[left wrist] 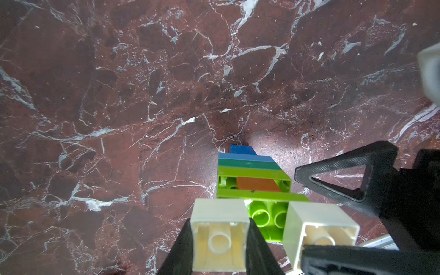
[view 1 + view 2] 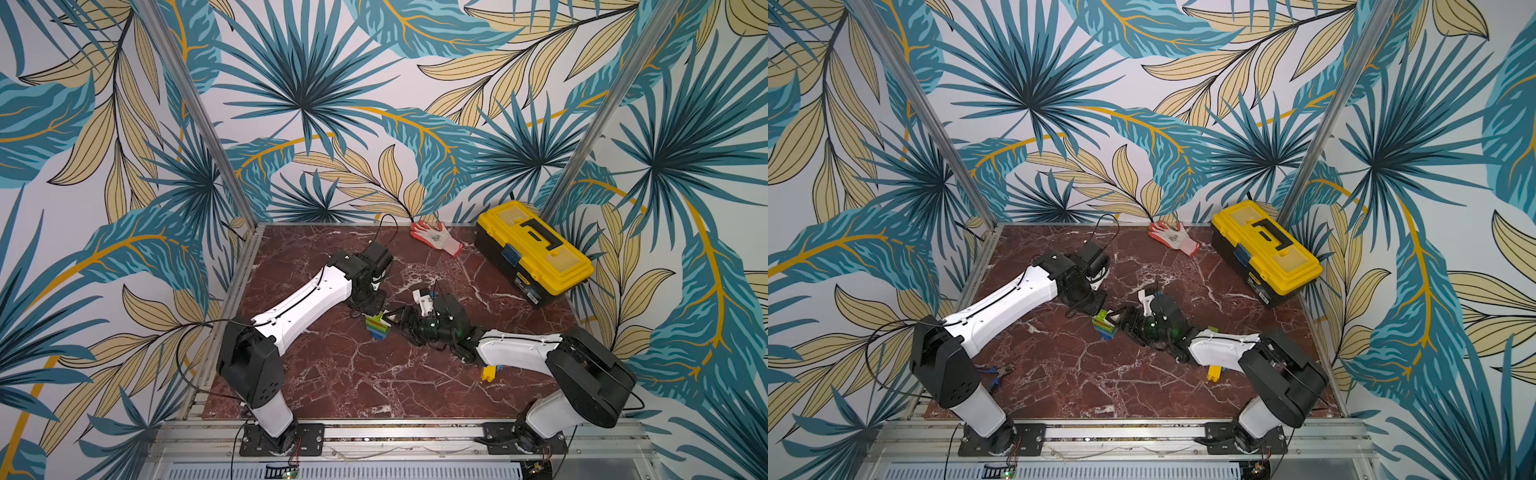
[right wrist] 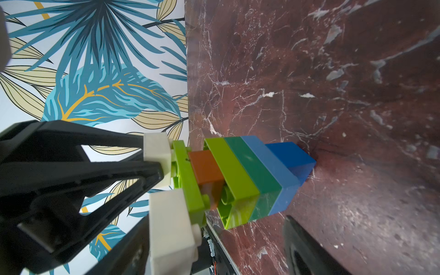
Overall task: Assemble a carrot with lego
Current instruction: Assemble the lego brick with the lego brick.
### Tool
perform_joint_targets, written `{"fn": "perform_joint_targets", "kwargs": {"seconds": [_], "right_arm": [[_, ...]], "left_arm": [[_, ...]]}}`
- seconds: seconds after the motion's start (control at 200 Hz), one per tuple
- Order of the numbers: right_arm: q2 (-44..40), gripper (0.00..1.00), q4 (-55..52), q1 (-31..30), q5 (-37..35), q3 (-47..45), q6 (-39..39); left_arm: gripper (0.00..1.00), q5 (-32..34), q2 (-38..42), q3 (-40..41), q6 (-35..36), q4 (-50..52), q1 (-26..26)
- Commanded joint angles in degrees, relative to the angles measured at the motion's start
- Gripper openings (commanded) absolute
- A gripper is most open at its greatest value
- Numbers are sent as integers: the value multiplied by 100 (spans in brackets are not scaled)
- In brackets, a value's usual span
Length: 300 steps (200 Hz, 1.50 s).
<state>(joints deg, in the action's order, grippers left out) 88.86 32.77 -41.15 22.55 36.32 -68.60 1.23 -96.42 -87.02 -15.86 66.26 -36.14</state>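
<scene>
— While the left pincer sits pinched narrow at the cream bricks, where's the stack?
— Upright in the middle of the table; capping it, I'd judge. Right pincer gapes wide alongside. Next: clamp the body, then press the bricks home.

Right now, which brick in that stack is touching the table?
The dark blue brick at the very bottom: it alone touches the marble table, and is narrower than the light blue brick above.
</scene>
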Motion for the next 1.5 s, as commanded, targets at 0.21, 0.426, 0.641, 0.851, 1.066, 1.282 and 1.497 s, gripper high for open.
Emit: {"fn": "perform_joint_targets", "kwargs": {"seconds": [0.21,0.426,0.641,0.851,1.066,1.282,1.497], "right_arm": [[-50,84,-380,-27,-13,-54,81],[0,84,-430,-18,22,-26,75],[-17,84,-446,-22,0,-46,90],[-13,84,-447,-18,-19,-54,92],[-22,84,-454,-24,-30,-54,83],[-27,84,-485,-17,-57,-63,83],[1,84,-474,-24,-56,-54,82]], "left_arm": [[21,-119,-143,72,-56,11,2],[21,68,151,-24,-88,13,4],[21,74,189,-68,-47,20,17],[21,24,340,-137,-33,19,18],[21,35,386,-122,46,20,14],[21,28,387,-63,-11,141,18],[21,149,384,53,-169,299,15]]}}
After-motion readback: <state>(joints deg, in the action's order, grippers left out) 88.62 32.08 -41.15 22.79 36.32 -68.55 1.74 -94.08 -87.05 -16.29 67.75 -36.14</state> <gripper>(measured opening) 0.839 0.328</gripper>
